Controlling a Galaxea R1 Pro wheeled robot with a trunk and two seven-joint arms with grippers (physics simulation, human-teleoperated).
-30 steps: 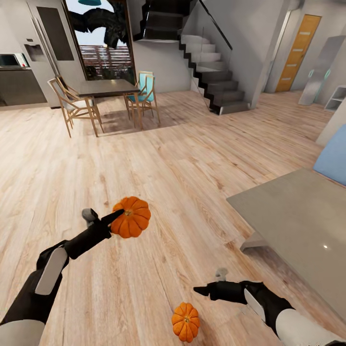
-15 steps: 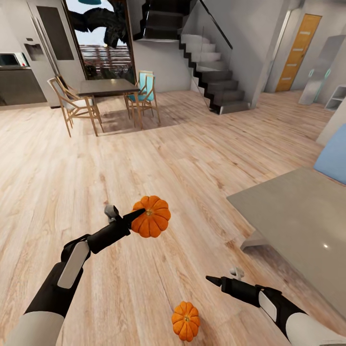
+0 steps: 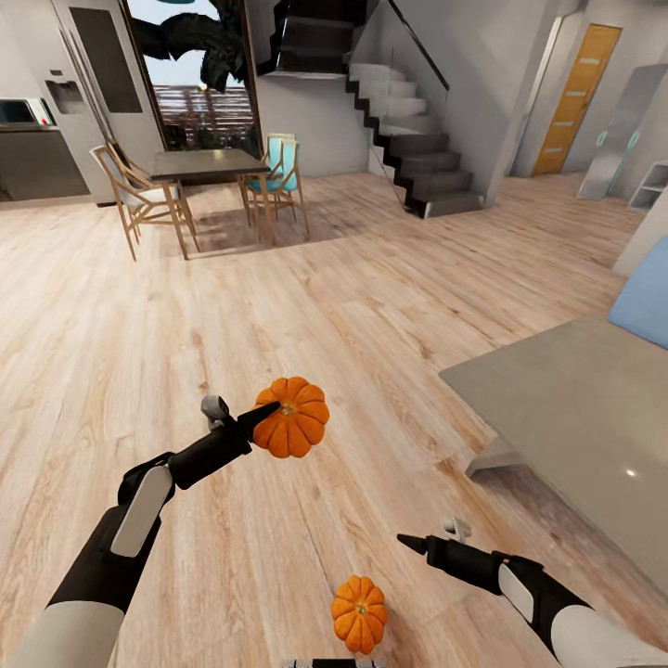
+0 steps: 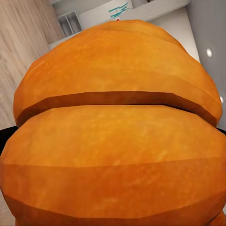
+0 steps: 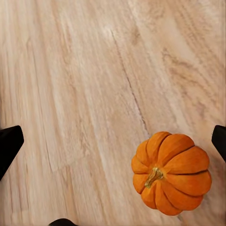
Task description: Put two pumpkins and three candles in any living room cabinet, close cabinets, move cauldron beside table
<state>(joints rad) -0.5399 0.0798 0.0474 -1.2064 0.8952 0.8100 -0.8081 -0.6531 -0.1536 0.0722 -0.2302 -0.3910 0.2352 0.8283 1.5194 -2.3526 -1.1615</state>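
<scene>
My left gripper [image 3: 272, 414] is shut on a small orange pumpkin [image 3: 293, 430], holding it above the wooden floor. Up close in the left wrist view, the pumpkin [image 4: 113, 132] has broad orange ribs. A second pumpkin [image 3: 359, 613] lies on the floor near the front of the head view, and is seen again in the right wrist view [image 5: 172, 172]. My right gripper [image 3: 415, 544] hovers to its right and above it, open, its fingertips [image 5: 9, 143] spread wide with the second pumpkin on the floor showing between them. The candles are out of view, but a tall grey cabinet stands far back at the right.
A low grey table [image 3: 575, 417] stands at the right, with a blue cushion [image 3: 645, 306] behind it. A dining table [image 3: 209, 167] with chairs and a staircase [image 3: 417, 148] are far back. Open floor lies between.
My left arm has swung right and forward with the pumpkin in it, then stopped. My right arm has drawn back to the right. The view has tilted very slightly.
</scene>
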